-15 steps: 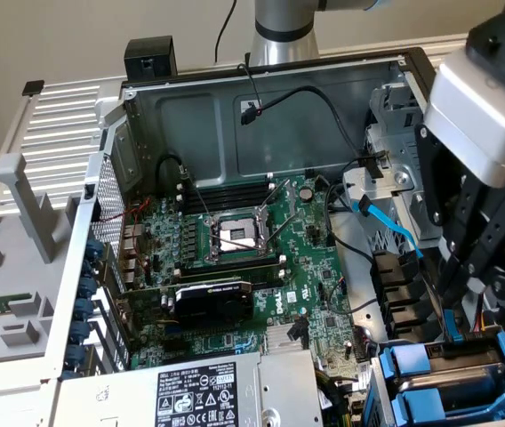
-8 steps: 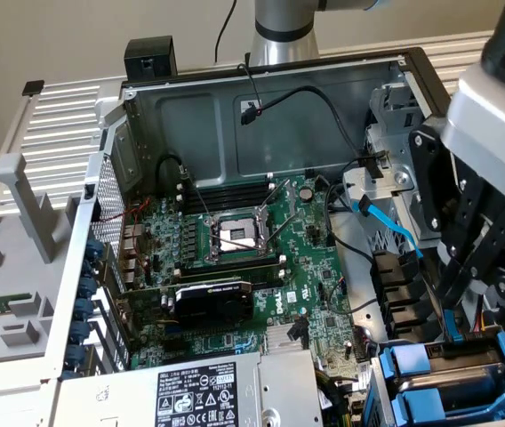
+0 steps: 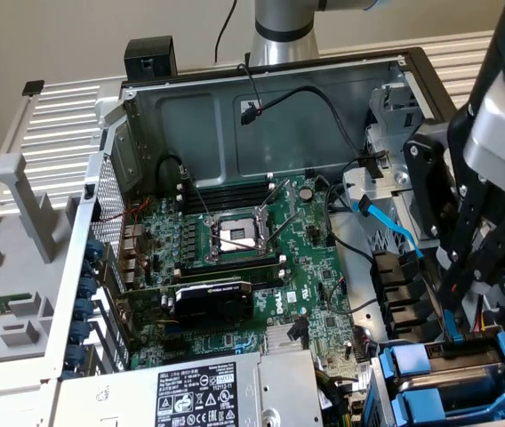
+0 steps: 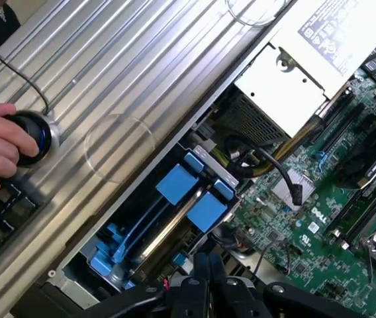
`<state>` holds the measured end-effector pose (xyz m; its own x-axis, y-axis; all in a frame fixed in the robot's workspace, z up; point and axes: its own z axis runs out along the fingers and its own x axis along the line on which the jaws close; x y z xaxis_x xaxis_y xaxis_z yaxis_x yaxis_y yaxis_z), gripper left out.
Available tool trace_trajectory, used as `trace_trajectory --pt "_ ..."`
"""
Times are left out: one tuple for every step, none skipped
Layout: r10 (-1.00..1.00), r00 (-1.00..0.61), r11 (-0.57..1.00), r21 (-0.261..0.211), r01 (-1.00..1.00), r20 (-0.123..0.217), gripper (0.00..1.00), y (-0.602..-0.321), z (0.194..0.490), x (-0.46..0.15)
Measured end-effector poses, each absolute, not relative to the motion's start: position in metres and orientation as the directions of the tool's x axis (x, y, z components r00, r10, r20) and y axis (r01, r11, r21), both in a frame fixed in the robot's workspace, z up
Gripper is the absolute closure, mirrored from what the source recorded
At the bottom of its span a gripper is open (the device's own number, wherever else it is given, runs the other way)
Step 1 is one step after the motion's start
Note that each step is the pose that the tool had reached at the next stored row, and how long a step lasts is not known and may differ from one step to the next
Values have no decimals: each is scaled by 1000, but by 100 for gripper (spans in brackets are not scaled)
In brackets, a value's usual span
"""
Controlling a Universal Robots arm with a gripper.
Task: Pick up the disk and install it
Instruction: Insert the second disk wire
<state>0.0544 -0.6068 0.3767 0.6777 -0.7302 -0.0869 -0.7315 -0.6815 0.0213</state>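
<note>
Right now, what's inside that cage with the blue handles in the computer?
The drive cage holds blue carriers stacked side by side, with a silver edge between them, probably the disk. Its label and the bay's bottom are hidden.

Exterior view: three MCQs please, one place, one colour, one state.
1. Where in the case does the disk sit?
A. Corner at the exterior view's lower right
B. On the motherboard's middle
C. Against the back wall

2. What colour is the motherboard?
A. Red
B. Green
C. White

3. How is the CPU socket?
A. Under a heatsink
B. Under a fan
C. Bare, no cooler on it

Key: 1 A, the disk in its blue carrier lies in the bay at that corner of the case. 2 B, the motherboard is green. 3 C, the CPU socket shows its metal frame uncovered.
</note>
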Motion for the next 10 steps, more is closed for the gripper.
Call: trace_trajectory --pt "-718 691 -695 21 -719 -87 85 -607 377 54" --pt "-705 704 -708 20 -706 -86 85 -607 377 54" --pt "-693 716 -720 20 -694 -86 85 -607 377 54" --pt "-680 728 -731 19 -682 -85 85 -607 377 54" --pt "-669 739 -742 15 -670 -82 85 -607 377 54" --pt "-659 748 -751 11 -661 -77 85 -607 377 54" --pt "-652 755 -757 4 -654 -69 85 -607 377 54" --pt "-646 761 -762 -8 -647 -55 85 -607 377 54" --pt "-639 768 -768 -20 -640 -42 85 -607 377 54" --pt "-633 774 -773 -28 -633 -32 85 -607 377 54"
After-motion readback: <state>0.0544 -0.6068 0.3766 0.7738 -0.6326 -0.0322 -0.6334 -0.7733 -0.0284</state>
